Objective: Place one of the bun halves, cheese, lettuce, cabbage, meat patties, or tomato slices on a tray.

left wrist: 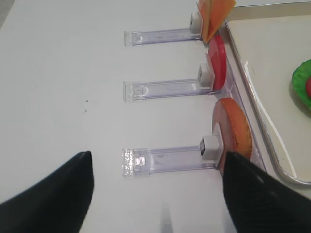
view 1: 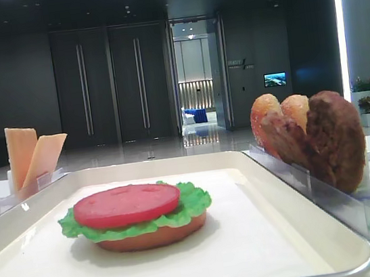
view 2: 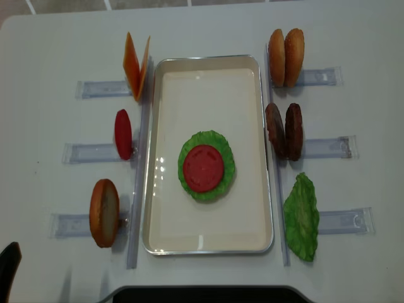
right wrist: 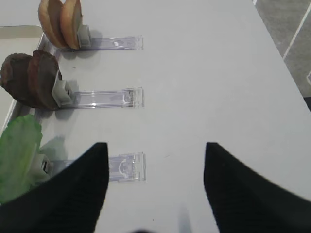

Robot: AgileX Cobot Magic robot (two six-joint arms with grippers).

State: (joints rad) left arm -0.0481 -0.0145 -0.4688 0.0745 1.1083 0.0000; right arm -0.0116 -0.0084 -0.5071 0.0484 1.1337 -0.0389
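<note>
The cream tray (view 2: 208, 62) lies mid-table. On it sits a stack: a bun half (view 1: 153, 237) at the bottom, lettuce (view 2: 218, 142) over it, a tomato slice (view 2: 203, 168) on top. Left of the tray, cheese (view 2: 136, 66), a tomato slice (left wrist: 218, 63) and a bun half (left wrist: 235, 131) stand in holders. My left gripper (left wrist: 158, 154) hangs open and empty over the table beside that bun. On the right stand bun halves (right wrist: 60, 22), meat patties (right wrist: 31, 77) and a lettuce leaf (right wrist: 17, 150). My right gripper (right wrist: 155, 145) is open and empty, right of them.
Clear plastic holders (view 2: 328, 147) stick out sideways from both long sides of the tray. The table's right edge (right wrist: 286, 53) runs well away from the right holders. A dark shape (view 2: 202, 293) sits at the near table edge.
</note>
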